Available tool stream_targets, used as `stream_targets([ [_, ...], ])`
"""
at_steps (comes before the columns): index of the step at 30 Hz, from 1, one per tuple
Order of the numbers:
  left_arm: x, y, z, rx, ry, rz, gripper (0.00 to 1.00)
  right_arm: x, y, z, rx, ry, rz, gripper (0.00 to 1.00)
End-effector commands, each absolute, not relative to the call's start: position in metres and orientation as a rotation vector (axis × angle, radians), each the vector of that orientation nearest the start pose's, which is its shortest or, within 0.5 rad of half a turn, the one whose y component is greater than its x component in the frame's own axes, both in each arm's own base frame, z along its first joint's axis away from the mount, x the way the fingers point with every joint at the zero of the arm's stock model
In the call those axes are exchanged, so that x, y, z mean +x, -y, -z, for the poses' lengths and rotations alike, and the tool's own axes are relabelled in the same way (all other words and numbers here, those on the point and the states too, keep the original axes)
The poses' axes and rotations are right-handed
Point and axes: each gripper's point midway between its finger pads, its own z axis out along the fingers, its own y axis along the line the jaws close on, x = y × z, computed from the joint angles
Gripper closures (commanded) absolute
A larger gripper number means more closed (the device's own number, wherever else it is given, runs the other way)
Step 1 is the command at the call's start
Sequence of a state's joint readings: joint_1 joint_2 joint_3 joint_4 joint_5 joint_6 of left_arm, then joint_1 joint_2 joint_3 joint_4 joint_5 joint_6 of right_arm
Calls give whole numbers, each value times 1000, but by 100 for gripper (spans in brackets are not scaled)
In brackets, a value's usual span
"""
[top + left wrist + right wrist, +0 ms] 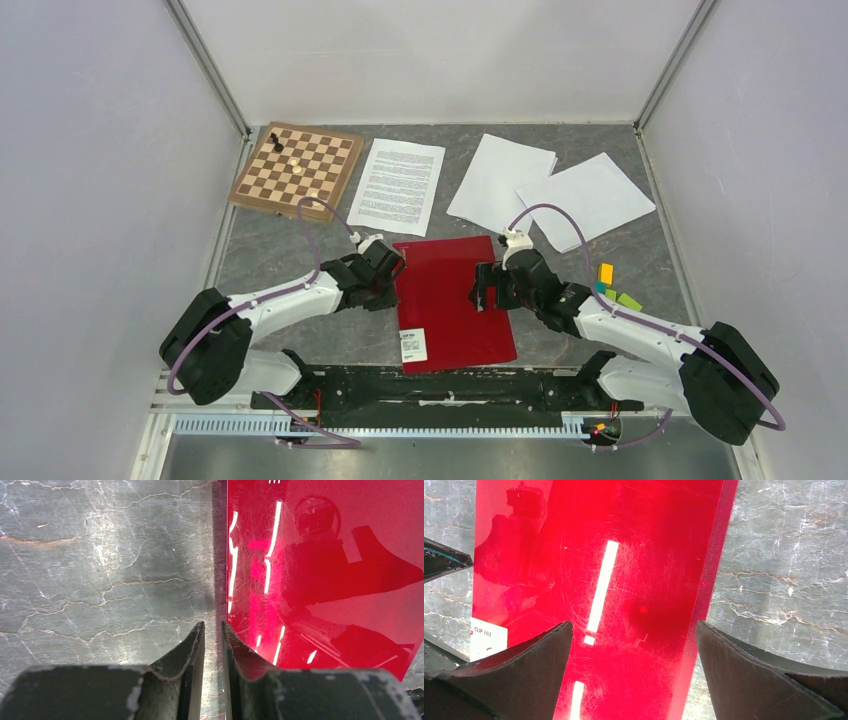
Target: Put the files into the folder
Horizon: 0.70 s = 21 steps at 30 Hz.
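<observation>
The red folder lies closed on the table between both arms, with a white label at its near left corner. My left gripper is at the folder's left edge. In the left wrist view the left gripper is nearly shut on nothing, with the folder's edge just right of the slit. My right gripper is over the folder's right part. In the right wrist view the right gripper is open wide above the folder and straddles its right edge. The files lie beyond the folder: a printed sheet and blank sheets.
A brown-and-white chessboard with a few pieces lies at the back left. Small coloured blocks sit just behind the right arm. White walls close in the table on the left, back and right.
</observation>
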State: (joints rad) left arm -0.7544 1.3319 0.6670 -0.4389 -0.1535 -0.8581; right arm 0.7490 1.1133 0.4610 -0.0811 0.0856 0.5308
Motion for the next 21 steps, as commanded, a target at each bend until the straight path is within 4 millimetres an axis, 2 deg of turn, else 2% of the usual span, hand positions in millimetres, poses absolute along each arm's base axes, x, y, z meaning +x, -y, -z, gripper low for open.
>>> stream_targets([
  [1, 206, 202, -39, -180, -2648, 363, 76, 218, -208, -64, -198, -2316, -557, 4],
  [4, 207, 203, -40, -188, -2642, 376, 76, 217, -208, -63, -199, -2318, -558, 4],
  [13, 210, 204, -64, -192, -2595, 411, 75, 218, -208, -66, -198, -2309, -563, 4],
  [21, 208, 205, -45, -188, -2635, 382, 77, 218, -208, -65, -200, -2314, -560, 4],
])
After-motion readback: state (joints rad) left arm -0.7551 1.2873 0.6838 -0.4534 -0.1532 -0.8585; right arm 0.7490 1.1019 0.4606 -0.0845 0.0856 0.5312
